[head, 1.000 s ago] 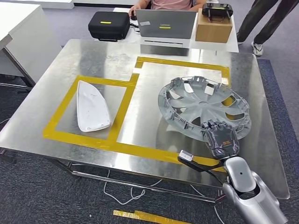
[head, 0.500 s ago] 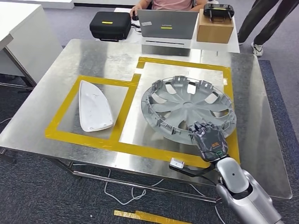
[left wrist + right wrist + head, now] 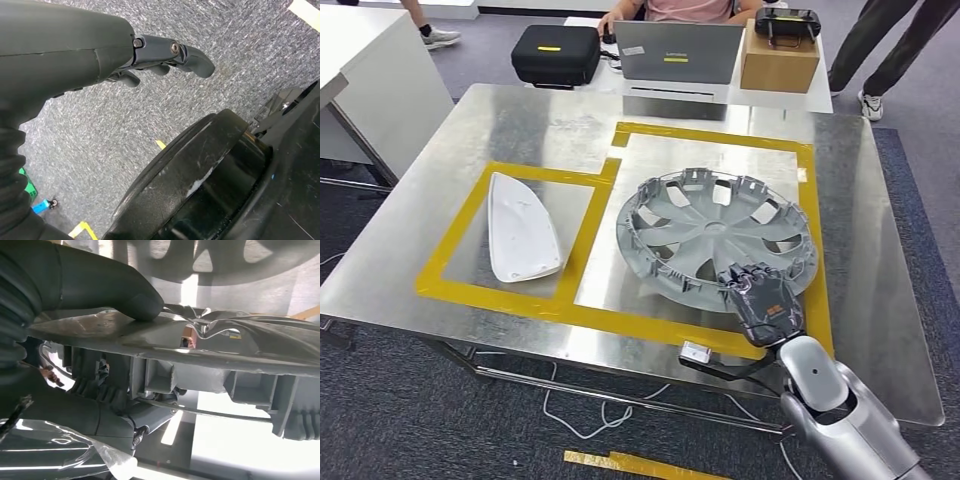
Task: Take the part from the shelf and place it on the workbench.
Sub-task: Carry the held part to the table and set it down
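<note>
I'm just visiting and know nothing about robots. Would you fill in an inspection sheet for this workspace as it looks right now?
Surface: metal workbench marked with yellow tape.
Job's things: grey wheel cover inside the larger taped area.
Clutter: white panel in the smaller taped area.
Hands: right hand grips the wheel cover's near rim; left hand holds nothing, over carpet.
Cables: white cables on the floor under the workbench.
Surroundings: laptop, black case, cardboard box; people nearby.

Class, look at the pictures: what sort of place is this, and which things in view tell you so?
Probably a robotics test lab in an office: a steel workbench marked with yellow tape, a grey wheel cover gripped by the robot's right hand, and a laptop on a desk behind.
</note>
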